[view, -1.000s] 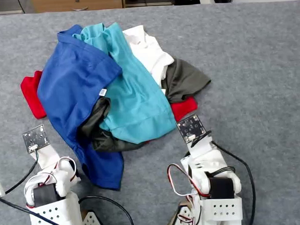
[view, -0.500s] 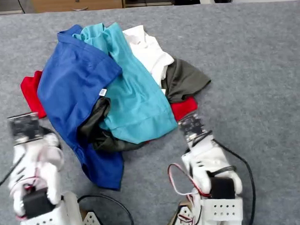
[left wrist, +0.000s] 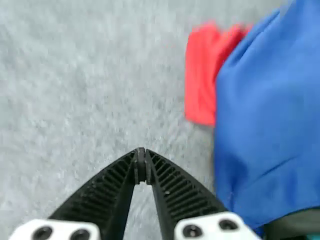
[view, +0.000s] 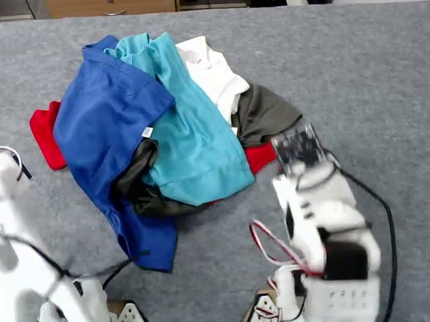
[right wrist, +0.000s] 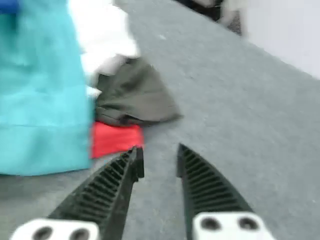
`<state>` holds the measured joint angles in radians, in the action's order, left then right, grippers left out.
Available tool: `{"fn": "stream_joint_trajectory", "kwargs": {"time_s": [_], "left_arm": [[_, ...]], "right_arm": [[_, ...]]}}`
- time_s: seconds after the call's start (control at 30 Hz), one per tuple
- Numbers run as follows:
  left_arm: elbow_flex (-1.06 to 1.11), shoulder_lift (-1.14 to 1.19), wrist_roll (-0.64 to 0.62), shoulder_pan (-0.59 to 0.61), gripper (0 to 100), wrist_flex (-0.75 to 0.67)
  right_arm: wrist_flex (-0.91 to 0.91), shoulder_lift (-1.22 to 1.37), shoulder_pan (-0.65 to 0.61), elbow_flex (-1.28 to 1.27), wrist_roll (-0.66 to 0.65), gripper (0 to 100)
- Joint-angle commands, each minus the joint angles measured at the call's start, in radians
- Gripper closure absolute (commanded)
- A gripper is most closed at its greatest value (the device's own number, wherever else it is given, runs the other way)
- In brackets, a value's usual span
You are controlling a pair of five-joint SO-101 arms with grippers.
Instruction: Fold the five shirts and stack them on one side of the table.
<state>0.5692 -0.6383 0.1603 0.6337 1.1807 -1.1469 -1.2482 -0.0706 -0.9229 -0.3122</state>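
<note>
Five shirts are seen crumpled in one heap on the bench [view: 369, 90]. The blue shirt [view: 106, 123] is spread over the red shirt [view: 46, 133]. Beside it, the teal shirt [view: 193, 140] is laid across the white shirt [view: 212, 72] and the dark grey shirt [view: 266, 114].

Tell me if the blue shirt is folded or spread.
Spread, not folded: the blue shirt lies loose and rumpled, with uneven edges, one side draped over the red shirt.

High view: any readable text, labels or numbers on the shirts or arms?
White tag on the blue shirt: print too small to read.
Dark board at the wrist of the right arm: marks too small to read.
No other text is legible in any view.
</note>
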Motion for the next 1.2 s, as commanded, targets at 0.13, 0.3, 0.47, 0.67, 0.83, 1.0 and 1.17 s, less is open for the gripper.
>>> {"fn": "stream_joint_trajectory", "kwargs": {"time_s": [0.13,0.3,0.47,0.67,0.83,1.0,1.17], "left_arm": [[0.123,0.053,0.009,0.011,98,-0.097],[0.391,0.053,0.008,0.034,90,-0.348],[0.606,0.048,0.006,0.058,82,-0.629],[0.606,-0.004,-0.025,0.046,83,-0.600],[0.606,-0.010,-0.037,0.046,83,-0.601],[0.606,-0.008,-0.040,0.046,83,-0.608],[0.629,-0.001,-0.041,0.046,83,-0.680]], "right_arm": [[-0.210,0.883,-0.306,0.768,0.262,78.3],[-0.270,1.342,-0.407,1.188,0.315,74.7],[-0.430,1.676,-0.533,1.652,0.310,73.5],[-0.511,2.049,-0.628,2.170,0.399,73.5],[-0.454,2.338,-0.610,2.420,0.465,73.7],[-0.431,2.473,-0.567,2.591,0.465,80.6],[-0.400,2.356,-0.536,2.565,0.430,96.9]]}}
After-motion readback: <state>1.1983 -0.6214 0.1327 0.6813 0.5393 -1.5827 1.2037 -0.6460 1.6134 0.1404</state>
